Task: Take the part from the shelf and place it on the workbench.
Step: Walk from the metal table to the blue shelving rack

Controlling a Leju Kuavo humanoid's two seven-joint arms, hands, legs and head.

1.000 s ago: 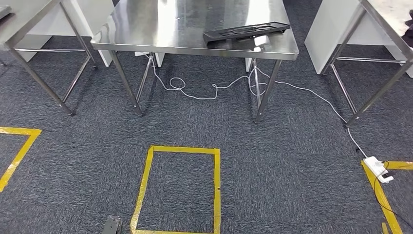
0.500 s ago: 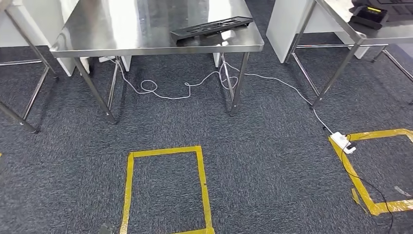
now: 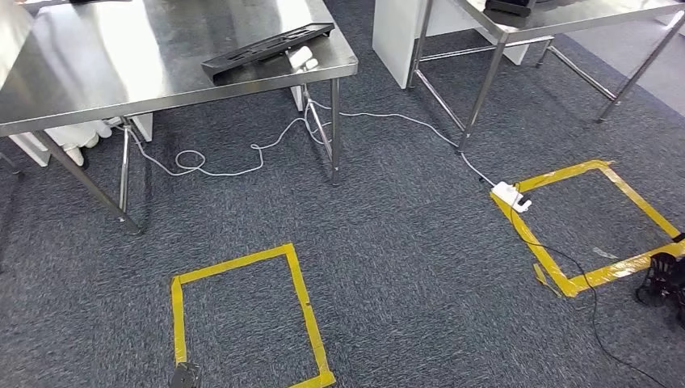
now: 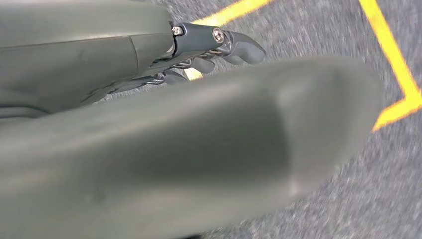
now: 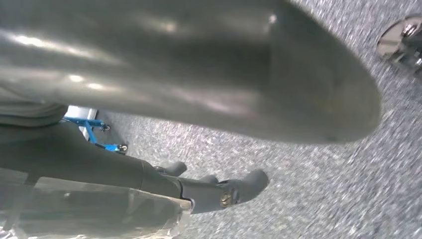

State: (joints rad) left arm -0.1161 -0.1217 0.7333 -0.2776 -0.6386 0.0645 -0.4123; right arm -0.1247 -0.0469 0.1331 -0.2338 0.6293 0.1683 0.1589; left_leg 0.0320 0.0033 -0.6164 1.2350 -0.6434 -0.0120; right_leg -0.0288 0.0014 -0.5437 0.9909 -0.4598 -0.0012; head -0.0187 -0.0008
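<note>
Part lies flat on the steel table, far ahead of both hands, near the table's right front corner and well apart from either hand. It's a long, flat black piece with rectangular cutouts along its length, angled across the tabletop. A small white cylindrical object sits just beside its near edge; can't tell if they touch.

Left hand hangs over the grey carpet next to yellow floor tape. Fingers are apart and loosely extended, nothing in them.

Right hand also hangs over carpet, fingers spread and slightly bent, holding nothing.

No containers visible near either hand. A second table stands ahead on the right-hand side, carrying a dark object cut off by the frame edge. A white power strip with cable lies on the floor at the corner of another taped square.
</note>
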